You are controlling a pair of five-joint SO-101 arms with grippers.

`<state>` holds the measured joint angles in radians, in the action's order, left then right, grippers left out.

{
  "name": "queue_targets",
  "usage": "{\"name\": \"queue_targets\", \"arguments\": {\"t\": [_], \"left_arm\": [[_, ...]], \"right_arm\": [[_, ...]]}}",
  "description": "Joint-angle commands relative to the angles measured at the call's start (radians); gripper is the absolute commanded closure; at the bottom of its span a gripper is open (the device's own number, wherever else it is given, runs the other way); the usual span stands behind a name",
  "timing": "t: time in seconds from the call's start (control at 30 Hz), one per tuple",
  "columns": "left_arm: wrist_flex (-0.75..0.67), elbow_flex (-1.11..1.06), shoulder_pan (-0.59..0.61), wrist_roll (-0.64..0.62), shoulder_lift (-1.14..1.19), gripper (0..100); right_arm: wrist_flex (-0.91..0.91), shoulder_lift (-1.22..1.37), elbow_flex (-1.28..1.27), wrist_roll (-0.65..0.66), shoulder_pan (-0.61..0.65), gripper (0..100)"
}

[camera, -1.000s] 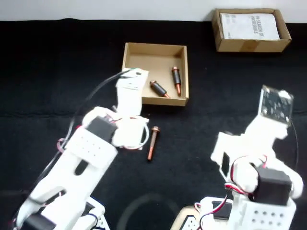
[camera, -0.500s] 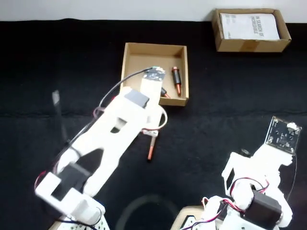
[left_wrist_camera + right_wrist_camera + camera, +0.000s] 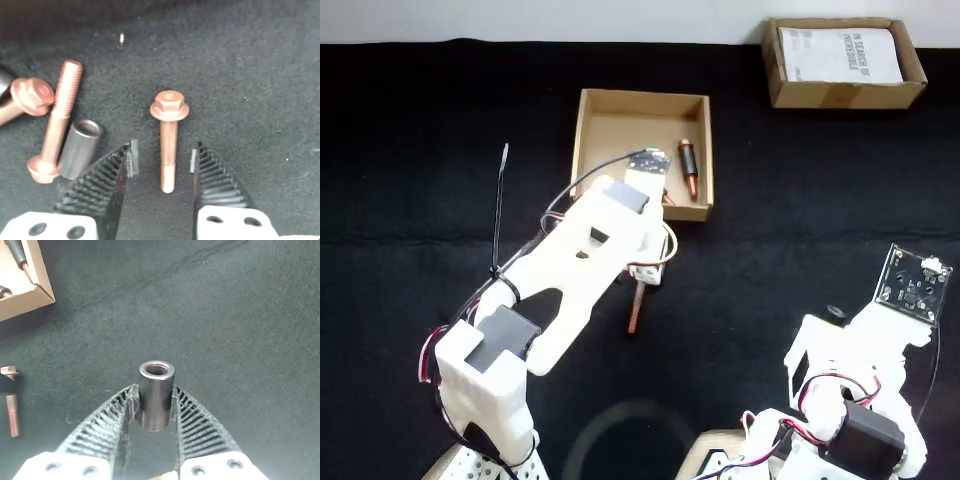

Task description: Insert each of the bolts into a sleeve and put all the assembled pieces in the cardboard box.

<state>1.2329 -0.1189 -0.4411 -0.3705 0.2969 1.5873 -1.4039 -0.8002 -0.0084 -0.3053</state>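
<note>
The left arm [image 3: 570, 270] has been stretched toward the cardboard box [image 3: 620, 130], and the right arm [image 3: 860, 370] has been drawn back to the near right corner of the worktop [image 3: 420, 120].

In the high view, a bolt [image 3: 634, 312] is seen on the worktop just before the box's near wall, and an assembled piece [image 3: 688, 166] is seen inside the box, by its right wall.

In the left wrist view, the left pincer [image 3: 162, 159] is held wide, its jaws set either side of a bolt [image 3: 169, 145] at the shank end and apart from it. A second bolt [image 3: 56, 120] and a loose sleeve [image 3: 80, 149] are laid just beside.

In the right wrist view, the right pincer [image 3: 155, 392] is clamped on a sleeve [image 3: 156, 375].
</note>
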Motion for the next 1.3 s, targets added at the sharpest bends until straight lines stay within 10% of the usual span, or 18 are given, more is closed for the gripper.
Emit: {"name": "queue_targets", "arguments": {"t": [0.0, 1.0, 1.27], "left_arm": [[-0.008, 0.035, -0.01, -0.005, 0.021, 80], [-0.035, 0.142, -0.01, 0.0, 0.113, 99], [-0.021, 0.216, -0.012, 0.0, -0.104, 99]], "right_arm": [[-0.019, 0.001, 0.002, 0.009, -0.013, 99.1], [-0.154, 0.001, -0.079, 0.003, -0.044, 99.1], [-0.326, -0.005, -0.211, 0.003, 0.131, 99.1]]}}
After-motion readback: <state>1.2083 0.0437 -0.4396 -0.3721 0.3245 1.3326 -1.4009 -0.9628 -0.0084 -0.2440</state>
